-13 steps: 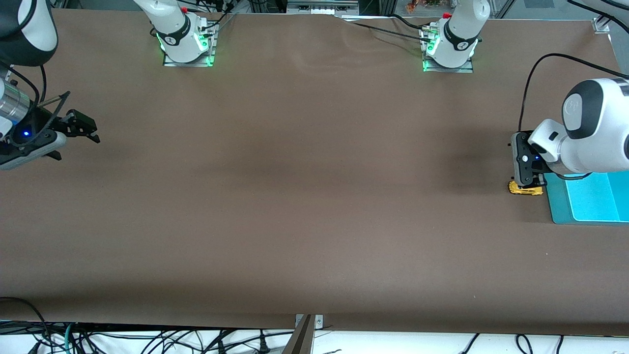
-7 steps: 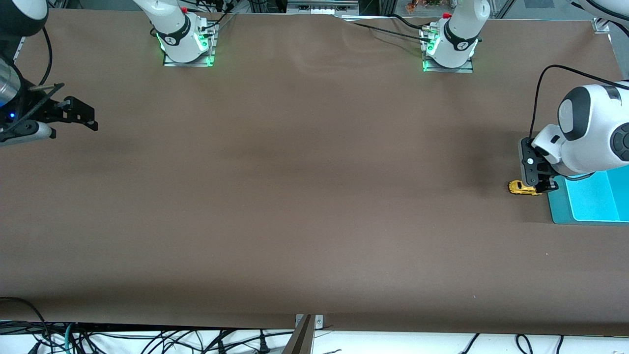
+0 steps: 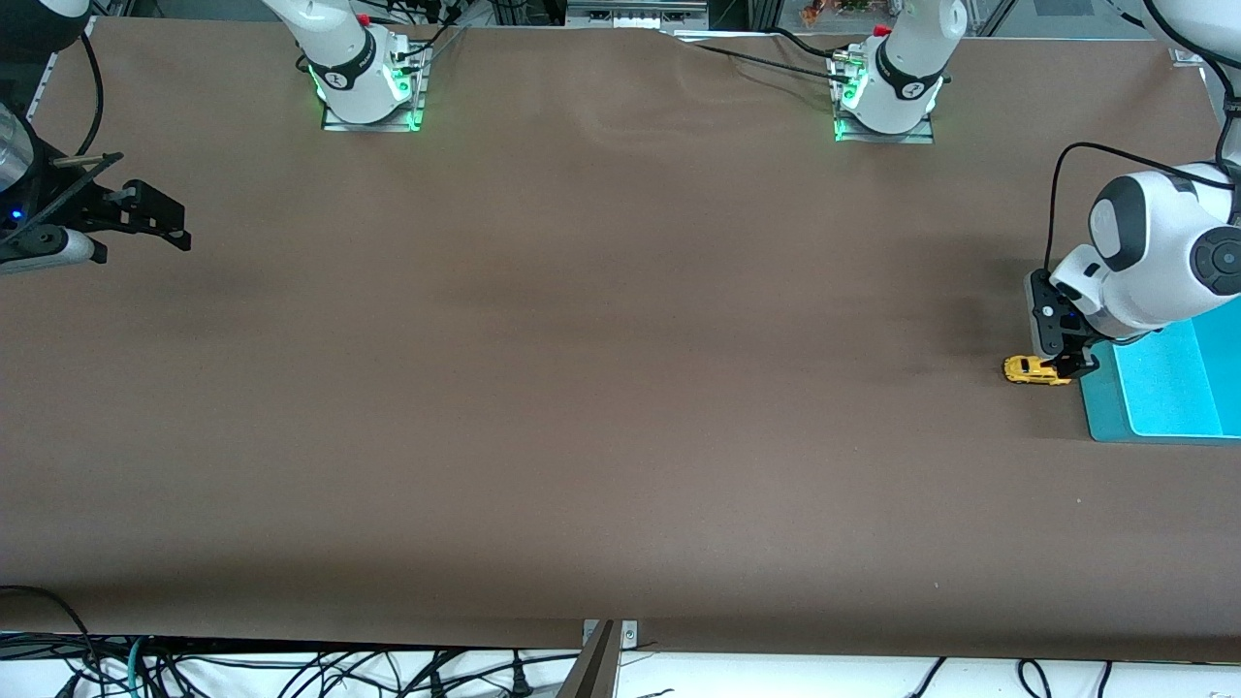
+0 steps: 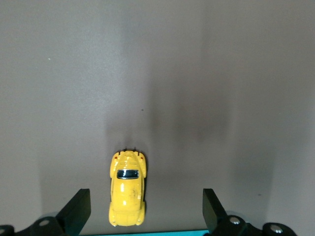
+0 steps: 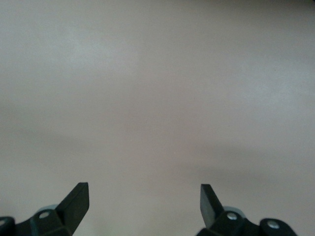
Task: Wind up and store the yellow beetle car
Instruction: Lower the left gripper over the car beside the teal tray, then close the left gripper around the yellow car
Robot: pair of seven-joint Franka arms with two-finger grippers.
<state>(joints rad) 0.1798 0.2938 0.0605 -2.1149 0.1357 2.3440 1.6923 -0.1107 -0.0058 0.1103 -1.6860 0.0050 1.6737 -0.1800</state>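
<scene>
Yellow beetle car (image 3: 1034,369) sits on the brown surface (image 3: 601,388), just beside a teal tray (image 3: 1154,397) at the left arm's end. Left claw (image 4: 145,209) spread wide, low over the car, not gripping. Right claw (image 5: 143,199) wide, empty, waiting above bare surface at the right arm's end.

The bench (image 3: 601,388) is evenly and softly lit from overhead, with no hard glare on its matte brown cover; broad, faint darker bands are seen across its middle; a soft shadow is cast on the cover beside the yellow beetle car (image 3: 1035,370); green glow is thrown by the lamps at both arm bases; in the left wrist view the car (image 4: 127,189) is rendered sharp, with a diffuse vertical shadow streak nearby; the right wrist view is pale and slightly washed.
</scene>
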